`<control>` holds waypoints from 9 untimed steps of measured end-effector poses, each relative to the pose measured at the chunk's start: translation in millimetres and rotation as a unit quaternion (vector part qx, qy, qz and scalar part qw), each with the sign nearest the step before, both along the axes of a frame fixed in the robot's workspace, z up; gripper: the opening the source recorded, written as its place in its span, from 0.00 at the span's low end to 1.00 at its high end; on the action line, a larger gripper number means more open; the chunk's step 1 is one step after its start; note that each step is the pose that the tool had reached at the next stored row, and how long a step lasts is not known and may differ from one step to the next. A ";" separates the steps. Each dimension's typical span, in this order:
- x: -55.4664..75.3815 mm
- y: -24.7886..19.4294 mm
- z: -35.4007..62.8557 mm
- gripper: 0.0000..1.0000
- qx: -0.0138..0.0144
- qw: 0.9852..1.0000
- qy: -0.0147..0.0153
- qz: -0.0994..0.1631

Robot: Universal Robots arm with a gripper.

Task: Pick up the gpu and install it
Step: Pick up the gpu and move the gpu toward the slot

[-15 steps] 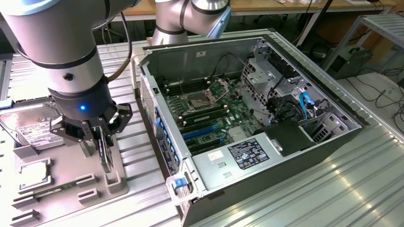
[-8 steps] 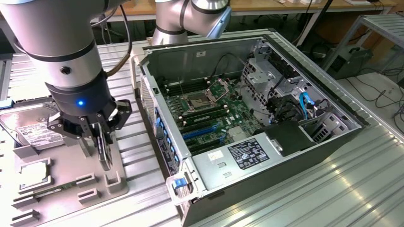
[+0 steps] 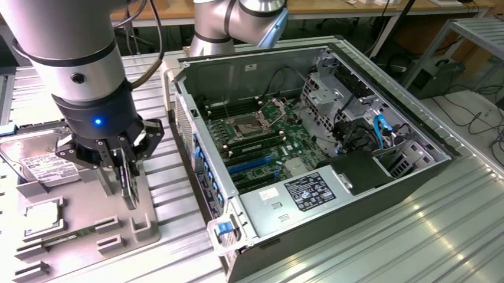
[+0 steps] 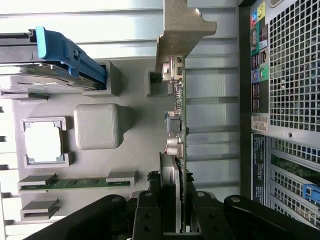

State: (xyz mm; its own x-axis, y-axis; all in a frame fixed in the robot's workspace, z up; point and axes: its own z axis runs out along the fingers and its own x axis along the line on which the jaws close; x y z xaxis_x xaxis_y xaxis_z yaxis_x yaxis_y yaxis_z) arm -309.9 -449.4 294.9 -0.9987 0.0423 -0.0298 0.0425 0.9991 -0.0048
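Observation:
My gripper (image 3: 124,177) is shut on the gpu (image 3: 131,193), a thin dark card that hangs edge-on from the fingers (image 3: 118,168) over the grey parts tray (image 3: 79,247). Seen from the wrist, the gpu (image 4: 179,125) runs edge-on away from the gripper (image 4: 172,220), with its fan housing (image 4: 170,172) between the black fingers (image 4: 145,215) and its silver end bracket (image 4: 182,30) at the far end. I cannot tell whether its lower edge touches the tray's holder (image 4: 155,82). The open computer case (image 3: 370,82) lies to the exterior view's right, motherboard (image 3: 264,141) and blue slots (image 3: 252,165) exposed.
On the tray (image 4: 135,150) sit a silver hard drive (image 3: 39,162) in a blue caddy (image 4: 65,50), a square CPU chip (image 4: 45,142) and a memory stick (image 4: 75,182). The case's perforated rear panel (image 4: 292,75) stands close beside the card. Ribbed metal tabletop (image 3: 409,236) surrounds everything.

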 end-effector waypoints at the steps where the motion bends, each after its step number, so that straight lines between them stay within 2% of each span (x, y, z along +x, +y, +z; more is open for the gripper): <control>1: 0.0 0.0 0.6 0.28 0.000 1.000 0.000 0.000; 9: 0.2 0.0 8.6 0.28 0.000 1.000 0.000 0.000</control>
